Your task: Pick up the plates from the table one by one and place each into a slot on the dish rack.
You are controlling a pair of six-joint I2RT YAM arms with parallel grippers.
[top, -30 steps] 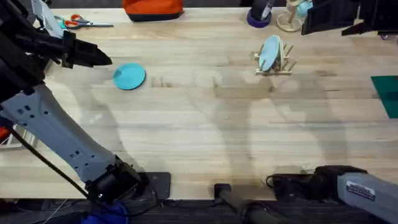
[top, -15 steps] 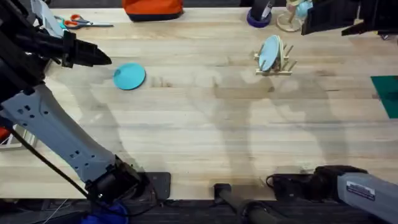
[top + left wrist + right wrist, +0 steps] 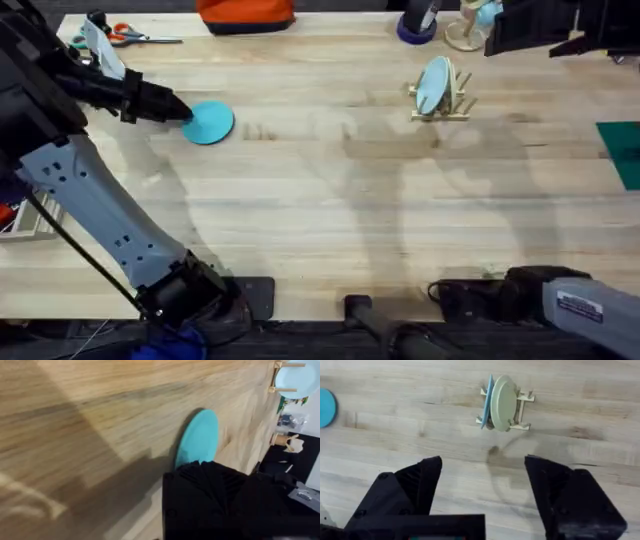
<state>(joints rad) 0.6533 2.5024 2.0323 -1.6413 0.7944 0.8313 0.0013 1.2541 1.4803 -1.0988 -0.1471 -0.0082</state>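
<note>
- Fingers of the left gripper sit low at the near-left rim of the loose turquoise plate, which lies flat on the desk; in the left wrist view the plate juts out just past the black fingertips, which hide its nearer edge.
- Those fingers are shut, and the two tips merge into one dark mass.
- The step in hand looks like the pickup of this plate. A flat disc on a flat surface gives little to bite, so one fingertip likely has to slip under the rim while the other comes down on top; closing too early would probably just push the plate away from the fingers.
- Once gripped, a slow lift with a tilt toward upright would suit the rack's narrow slots.
- The dish rack stands well apart from the left fingers, across the desk, with plates already on edge in it; the right wrist view shows a blue and a pale one side by side.
- The right gripper hangs above the desk short of the rack with its fingers spread wide, holding nothing.
</note>
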